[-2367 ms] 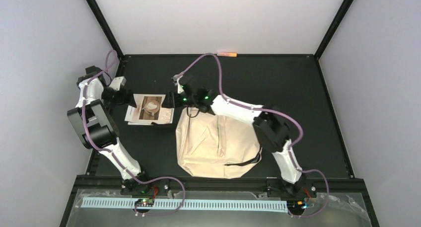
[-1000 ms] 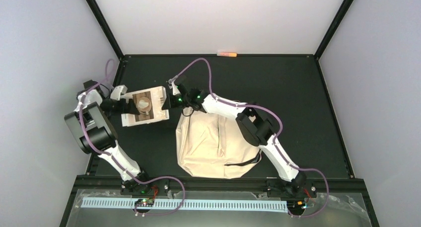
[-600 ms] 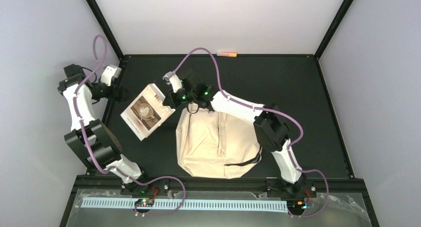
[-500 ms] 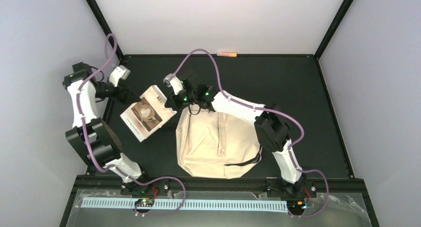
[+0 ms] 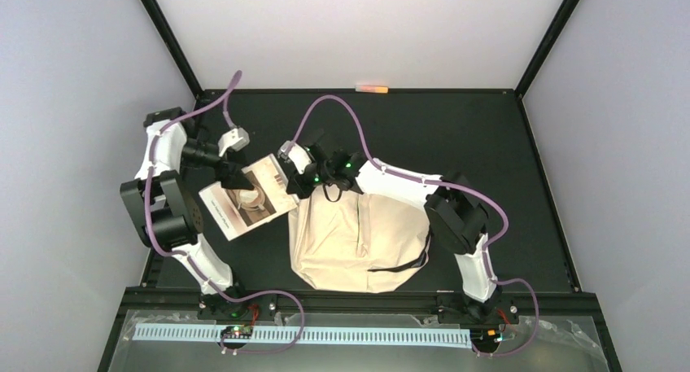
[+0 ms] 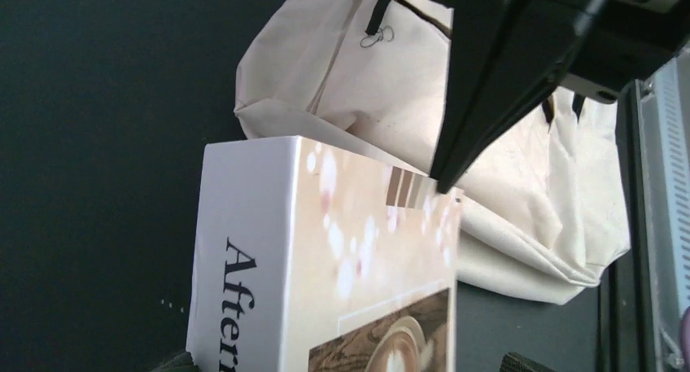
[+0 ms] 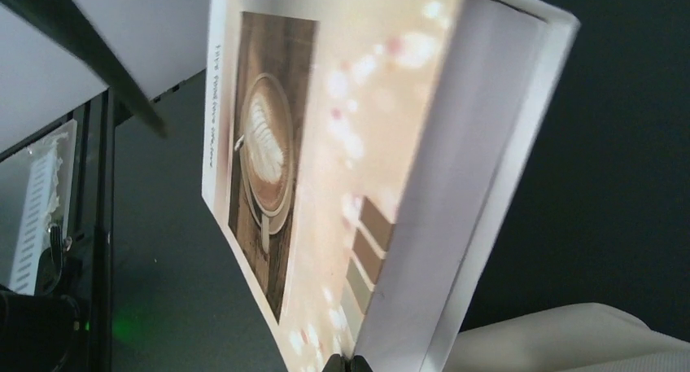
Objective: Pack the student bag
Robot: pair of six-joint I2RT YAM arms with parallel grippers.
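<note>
The student bag (image 5: 358, 242) lies flat in the middle of the table, cream fabric with dark zippers. It also shows in the left wrist view (image 6: 504, 185) and the right wrist view (image 7: 569, 339). A thick white book (image 5: 248, 199) with a coffee-cup cover hangs tilted just left of the bag's top. My right gripper (image 5: 294, 183) is shut on the cover's edge at the corner nearest the bag (image 7: 351, 364). My left gripper (image 5: 236, 175) is open at the book's other end. The spine end (image 6: 244, 274) stands between its fingers, with a gap on the cover side.
A small orange object (image 5: 372, 87) lies at the table's back edge. The bag's black strap (image 5: 403, 266) trails at its near right. The enclosure's black posts and pale walls close in both sides of the black table (image 5: 504, 152).
The book has turned and swung right, so its near corner now reaches the bag's top. The left arm has swung in towards the middle behind it. The right gripper keeps its pinch.
</note>
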